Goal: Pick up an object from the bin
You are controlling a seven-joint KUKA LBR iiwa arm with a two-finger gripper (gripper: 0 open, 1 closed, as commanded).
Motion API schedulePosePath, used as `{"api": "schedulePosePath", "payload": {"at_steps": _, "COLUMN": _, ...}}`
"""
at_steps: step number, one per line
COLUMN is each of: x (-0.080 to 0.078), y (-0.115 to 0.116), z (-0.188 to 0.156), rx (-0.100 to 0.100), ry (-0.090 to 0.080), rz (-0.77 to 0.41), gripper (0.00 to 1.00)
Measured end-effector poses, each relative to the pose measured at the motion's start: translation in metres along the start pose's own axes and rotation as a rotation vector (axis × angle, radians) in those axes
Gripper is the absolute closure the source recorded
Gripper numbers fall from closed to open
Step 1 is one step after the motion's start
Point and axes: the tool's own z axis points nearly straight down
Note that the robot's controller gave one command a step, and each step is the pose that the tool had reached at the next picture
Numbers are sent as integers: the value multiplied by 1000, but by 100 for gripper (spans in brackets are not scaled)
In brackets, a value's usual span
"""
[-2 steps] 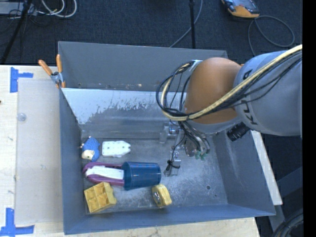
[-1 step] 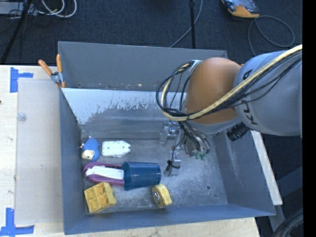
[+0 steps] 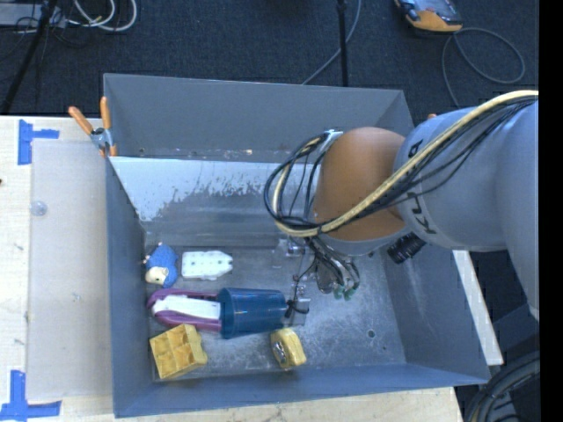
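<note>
Tool (image 3: 301,304) hangs low in the bin (image 3: 264,148), just below centre of the frame, under the orange wrist cover. Whether it is apart or together I cannot tell from this angle.

What I judge to be the target is the blue cup (image 3: 251,312), which lies on its side just left of the tool, its narrower end touching or nearly touching the tool. The cup's long axis runs left to right across the frame, wider end to the left, so the tool meets it end-on, not across its body. I would want to shift left over its middle before closing.

A purple and white brush (image 3: 185,310) lies against the cup's left end. A small yellow roll (image 3: 287,348) sits just below the tool, a yellow block (image 3: 178,352) at lower left, and a white piece (image 3: 206,265) and a blue toy (image 3: 161,266) above the brush.

On the arm (image 3: 475,183) I read only "KU", the rest hidden.
</note>
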Motion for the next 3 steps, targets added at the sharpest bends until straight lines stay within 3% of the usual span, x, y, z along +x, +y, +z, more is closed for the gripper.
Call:
{"api": "schedulePosePath", "payload": {"at_steps": 1, "x": 1, "y": 9, "z": 58, "rx": -2, "ry": -4, "rz": -32, "gripper": 0}}
{"api": "schedulePosePath", "payload": {"at_steps": 2, "x": 15, "y": -2, "z": 76, "rx": 0, "ry": 2, "rz": -43, "gripper": 100}}
{"api": "schedulePosePath", "payload": {"at_steps": 3, "x": 15, "y": -2, "z": 76, "rx": 0, "ry": 2, "rz": -44, "gripper": 100}}
